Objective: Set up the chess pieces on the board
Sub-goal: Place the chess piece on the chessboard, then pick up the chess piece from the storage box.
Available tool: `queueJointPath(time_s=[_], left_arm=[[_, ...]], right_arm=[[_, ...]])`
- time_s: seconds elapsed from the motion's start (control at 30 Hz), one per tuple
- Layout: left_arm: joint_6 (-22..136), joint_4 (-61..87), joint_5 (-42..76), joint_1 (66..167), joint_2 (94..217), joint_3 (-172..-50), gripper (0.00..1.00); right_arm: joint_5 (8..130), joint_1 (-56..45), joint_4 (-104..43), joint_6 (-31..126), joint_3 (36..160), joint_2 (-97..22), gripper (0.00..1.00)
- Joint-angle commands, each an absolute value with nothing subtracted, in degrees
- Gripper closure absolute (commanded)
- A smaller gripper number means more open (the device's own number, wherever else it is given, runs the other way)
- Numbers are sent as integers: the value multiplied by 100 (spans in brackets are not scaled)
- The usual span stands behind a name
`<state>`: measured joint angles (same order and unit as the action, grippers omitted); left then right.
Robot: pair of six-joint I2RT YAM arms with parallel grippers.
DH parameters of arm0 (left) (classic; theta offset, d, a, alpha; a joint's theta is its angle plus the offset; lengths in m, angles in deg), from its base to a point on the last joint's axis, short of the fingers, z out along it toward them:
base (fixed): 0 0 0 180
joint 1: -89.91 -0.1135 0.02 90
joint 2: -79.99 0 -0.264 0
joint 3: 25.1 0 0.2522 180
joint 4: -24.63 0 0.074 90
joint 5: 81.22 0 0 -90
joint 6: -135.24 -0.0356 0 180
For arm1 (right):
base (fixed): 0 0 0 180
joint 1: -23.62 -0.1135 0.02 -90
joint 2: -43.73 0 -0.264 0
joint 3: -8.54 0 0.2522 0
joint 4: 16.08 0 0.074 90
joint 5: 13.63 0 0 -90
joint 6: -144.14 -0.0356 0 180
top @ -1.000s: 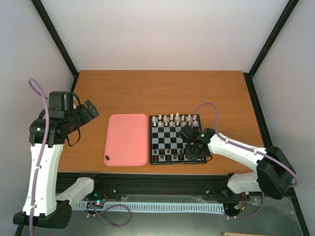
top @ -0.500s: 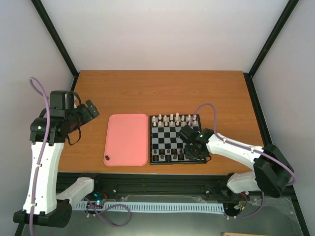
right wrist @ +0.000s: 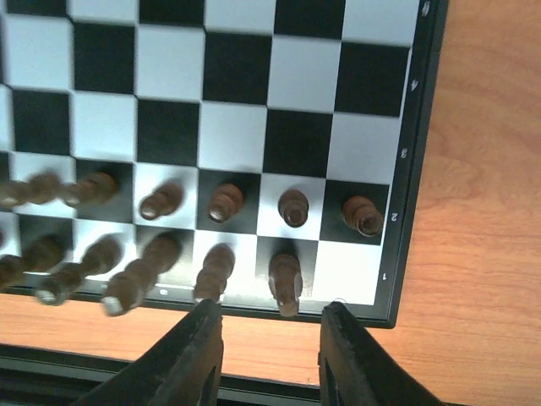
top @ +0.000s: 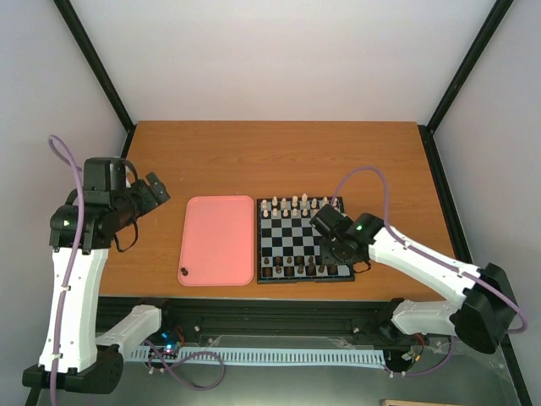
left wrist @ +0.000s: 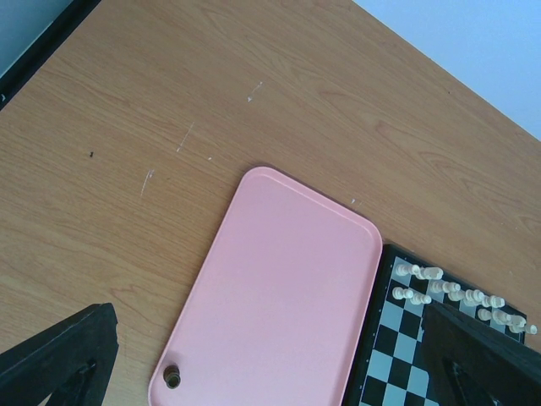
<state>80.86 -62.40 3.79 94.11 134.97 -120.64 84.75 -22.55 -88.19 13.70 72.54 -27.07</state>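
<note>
From above, the left arm [top: 72,296] stands folded up at the left side of the table [top: 279,152]. The left gripper [top: 157,188] hangs high over the wood, to the left of the pink tray [top: 217,241]. The right arm [top: 414,256] stretches low toward the board [top: 292,239], which lies just right of the tray. The right gripper [top: 336,254] is over the board's near right part. Cream-white pieces [top: 296,203] fill the far rows and the dark chess pieces [top: 287,269] the near rows.

In the left wrist view, the two fingers [left wrist: 59,355] stand wide apart with nothing between them, to the left of the tray.

In the right wrist view, the fingers [right wrist: 199,355] point down at the board's near edge. There is a small gap between them and they hold nothing. One dark piece [right wrist: 286,282] stands on the last row just ahead of the gap, apart from both tips.
</note>
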Motion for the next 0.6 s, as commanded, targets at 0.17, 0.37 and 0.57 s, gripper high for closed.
queueJointPath(time_s=[0.17,0.37,0.57], left_arm=[[8118,-6163,404,9379,13414,-12116,0],[8136,-6122,381,9385,13466,-12332,0],[8091,-6097,345,9380,13449,-12434,0]], right_arm=[[8478,-2300,-9066,1715,8359,-2917,59],[8542,-2948,-8948,2270,9777,-4097,50],[8215,-3590,-8913,2846,11419,-5617,48]])
